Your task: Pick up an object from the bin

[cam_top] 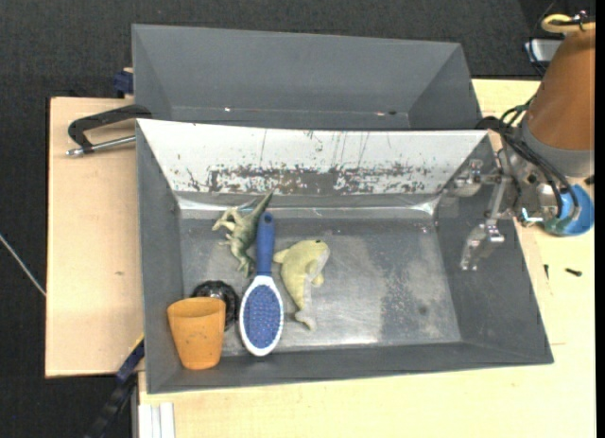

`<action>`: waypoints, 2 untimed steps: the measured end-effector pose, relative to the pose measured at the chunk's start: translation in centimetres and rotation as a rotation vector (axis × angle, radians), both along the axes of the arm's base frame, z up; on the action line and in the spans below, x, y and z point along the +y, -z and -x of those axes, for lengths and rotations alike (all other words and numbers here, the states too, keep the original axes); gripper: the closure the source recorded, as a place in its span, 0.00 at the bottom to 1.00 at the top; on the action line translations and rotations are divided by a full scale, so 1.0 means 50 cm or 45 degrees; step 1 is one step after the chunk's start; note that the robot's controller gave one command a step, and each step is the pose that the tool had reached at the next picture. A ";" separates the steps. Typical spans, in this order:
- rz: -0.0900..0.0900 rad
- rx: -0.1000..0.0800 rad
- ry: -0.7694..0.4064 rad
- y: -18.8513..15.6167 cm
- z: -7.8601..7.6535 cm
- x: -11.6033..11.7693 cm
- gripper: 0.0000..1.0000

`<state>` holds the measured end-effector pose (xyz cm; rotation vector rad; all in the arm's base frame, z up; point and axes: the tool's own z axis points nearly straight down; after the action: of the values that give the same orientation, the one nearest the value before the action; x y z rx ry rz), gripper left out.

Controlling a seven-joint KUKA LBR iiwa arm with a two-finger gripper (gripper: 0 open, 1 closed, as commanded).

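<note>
1. Camera view, tool: the gripper (477, 245) hangs at the right side of the grey bin (161, 266), near its right wall and over a bare part of the floor. From this angle I cannot tell whether it is open or closed. Nothing from the bin lies under it.

2. Camera view, things: all the loose items sit in the left half, well apart from the gripper.
   - Nearest is a pale yellow-green soft toy animal (303, 275), lying on the floor a little left of centre.
   - Just beside it, on its left and seemingly touching it, is a blue hairbrush (262, 302). Its oval head is toward the near wall and its handle points to the far wall.
   - A green toy dinosaur (242, 226) lies by the handle's far end.
   - An orange cup (197, 332) lies on its side in the near left corner, with a small black object (214, 290) just behind it.

3. Camera view, deciding relation: every candidate lies to the gripper's left, across open floor. The soft toy is first in line, so I judge the next move to be a sideways reach leftward before any descent. The brush's long axis runs far-to-near, crossing that line of travel.

4. Task state: as I judge it, the pick is not yet begun.
</note>
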<state>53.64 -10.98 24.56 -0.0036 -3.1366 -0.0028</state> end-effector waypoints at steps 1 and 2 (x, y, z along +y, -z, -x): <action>-0.002 -0.004 -0.106 0.344 -0.024 0.122 0.00; -0.006 -0.020 -0.119 0.286 -0.096 0.301 0.00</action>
<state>58.46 4.07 10.26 0.1432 -3.1490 -0.0095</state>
